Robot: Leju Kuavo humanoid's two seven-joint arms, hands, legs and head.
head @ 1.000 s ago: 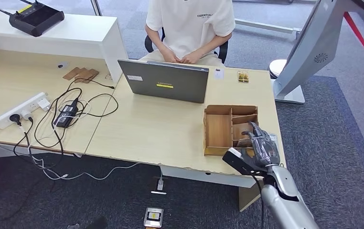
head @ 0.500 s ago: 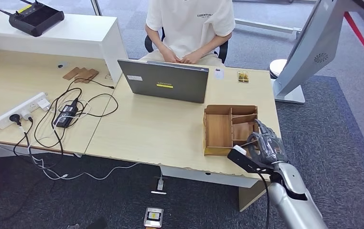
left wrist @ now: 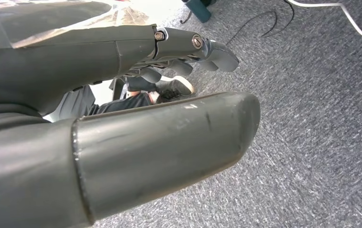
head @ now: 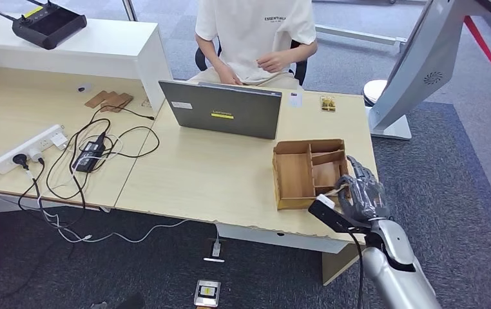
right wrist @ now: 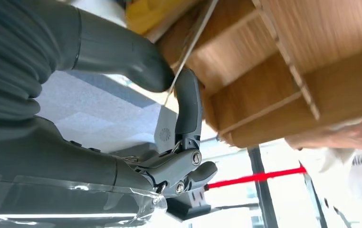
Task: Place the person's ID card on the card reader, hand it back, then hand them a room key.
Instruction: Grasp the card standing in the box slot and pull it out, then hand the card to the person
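Your right hand (head: 361, 193) sat at the near right corner of the bench (head: 217, 183), pressed up against the right side of the wooden tray (head: 276, 177), with its fingers reaching over the tray's small right-hand compartments. In the right wrist view a thin card (right wrist: 199, 34) showed edge-on, pinched between the thumb and one finger while the other fingers stayed curled below. So that hand was gripping the card, right at the tray wall. I could not read the card's face. Since it was at the tray, my guess is that it was a room key being drawn from its slot, and the tilted wrist looked suited to sliding a flat card out past the dividers. Your left hand (left wrist: 122, 95) hung low over the carpeted floor (left wrist: 312, 152), fingers loosely extended and holding nothing, probably parked out of the way. The person (head: 256, 26) sat at the far side behind the laptop (head: 223, 111), hands close to their body. That put them well apart from your right hand, with the tray in between. A white card (head: 295, 99) and a yellowish card (head: 327, 103) lay on the far edge of the bench beside the laptop, close to the person. Which of those was the ID, I could not tell.
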